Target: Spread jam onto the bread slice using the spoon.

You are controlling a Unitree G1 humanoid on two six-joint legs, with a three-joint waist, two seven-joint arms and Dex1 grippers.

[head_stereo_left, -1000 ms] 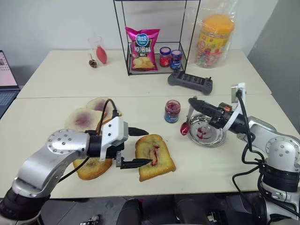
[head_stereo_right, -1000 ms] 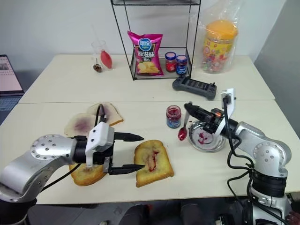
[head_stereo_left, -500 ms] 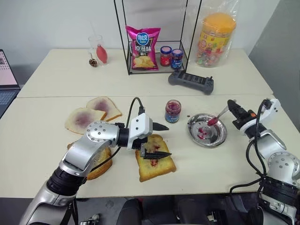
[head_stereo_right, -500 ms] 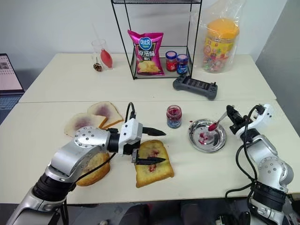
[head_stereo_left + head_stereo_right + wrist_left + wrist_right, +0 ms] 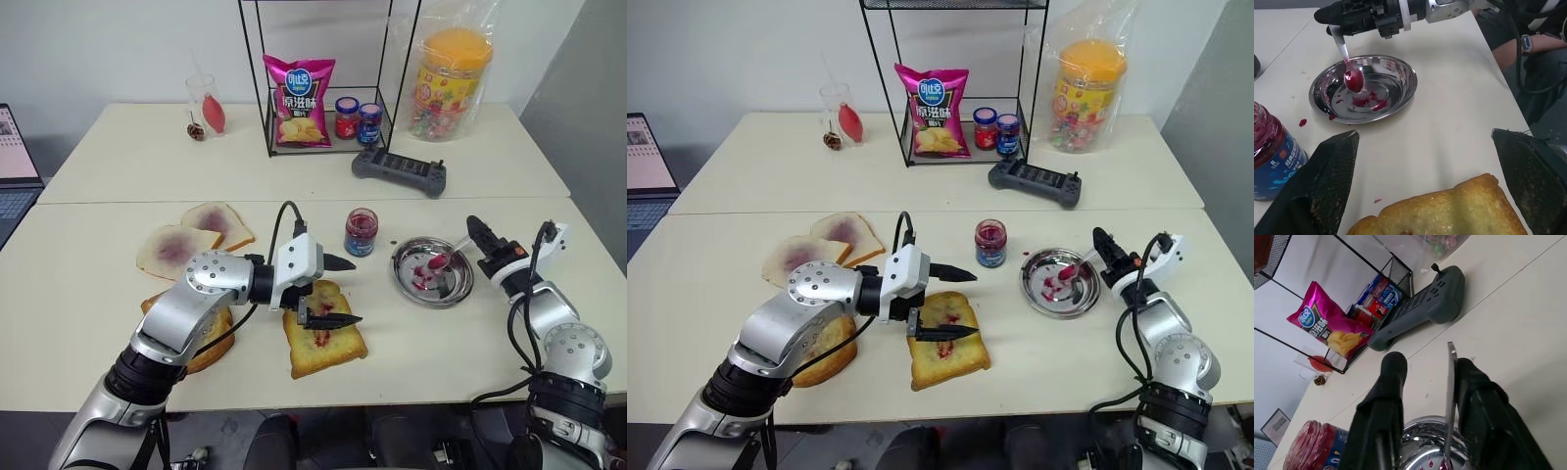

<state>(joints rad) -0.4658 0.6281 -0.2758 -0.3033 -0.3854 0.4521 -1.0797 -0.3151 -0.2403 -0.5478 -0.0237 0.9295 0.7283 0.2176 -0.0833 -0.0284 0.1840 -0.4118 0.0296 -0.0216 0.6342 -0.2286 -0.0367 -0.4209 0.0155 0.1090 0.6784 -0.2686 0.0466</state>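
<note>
The toasted bread slice [image 5: 331, 349] lies at the table's front, a red-purple smear at its middle. My left gripper [image 5: 355, 291] hovers open across its far end, one finger on each side. Behind it stands the jam jar [image 5: 361, 233] with its blue label. To the right, the spoon [image 5: 1347, 61] leans into a steel dish [image 5: 398, 275], its red bowl resting on the smeared bottom. My right gripper [image 5: 1430, 362] sits at the dish's right edge. Its fingers stand apart, the spoon handle [image 5: 1450, 396] rising between them against one finger.
Two pale stained slices [image 5: 181, 245] lie left of my left arm, and another toasted slice lies partly under it. A grey controller [image 5: 399, 173], a wire rack [image 5: 323, 147] with a crisp bag and two small jars, a sweets jar [image 5: 446, 83] and a glass [image 5: 203, 106] stand at the back.
My right gripper swung right and down with the spoon, set its bowl in the dish, and its fingers parted. My left gripper shifted right over the bread slice, then held still.
</note>
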